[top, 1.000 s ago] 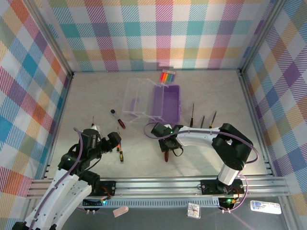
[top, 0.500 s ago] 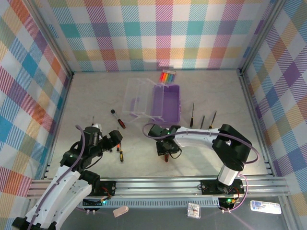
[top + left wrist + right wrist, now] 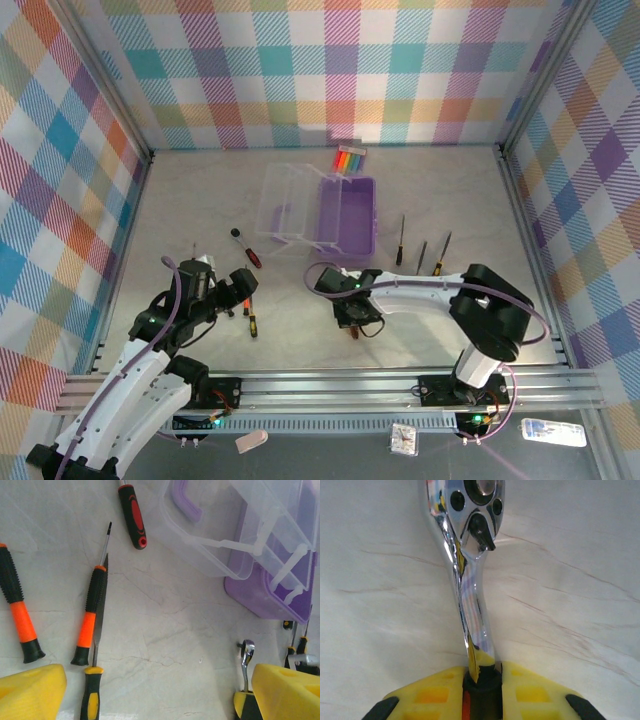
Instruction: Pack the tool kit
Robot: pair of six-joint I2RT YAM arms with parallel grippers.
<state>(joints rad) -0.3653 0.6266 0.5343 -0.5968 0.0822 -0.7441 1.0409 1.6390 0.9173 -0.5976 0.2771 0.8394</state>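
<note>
One tool kit (image 3: pixel 347 218) sits on the table (image 3: pixel 200 190). Its clear lid (image 3: pixel 283 205) is open and lies to the left of its purple base.

Two grippers are on the near side of the kit. The left gripper (image 3: pixel 157 685) is off to the kit's front left. Its yellow fingers are wide apart with nothing between them. The right gripper (image 3: pixel 482 680) is just in front of the kit and squeezes the handle of one shiny ratchet (image 3: pixel 470 580).

Three thin screwdrivers (image 3: pixel 422 255) lie to the right of the kit. Four more tools lie to its front left: two black-and-orange screwdrivers (image 3: pixel 90 615), one black-and-yellow screwdriver (image 3: pixel 91 702) and one red-and-black tool (image 3: pixel 132 515).

One little rainbow packet (image 3: pixel 349 158) lies just behind the kit.
</note>
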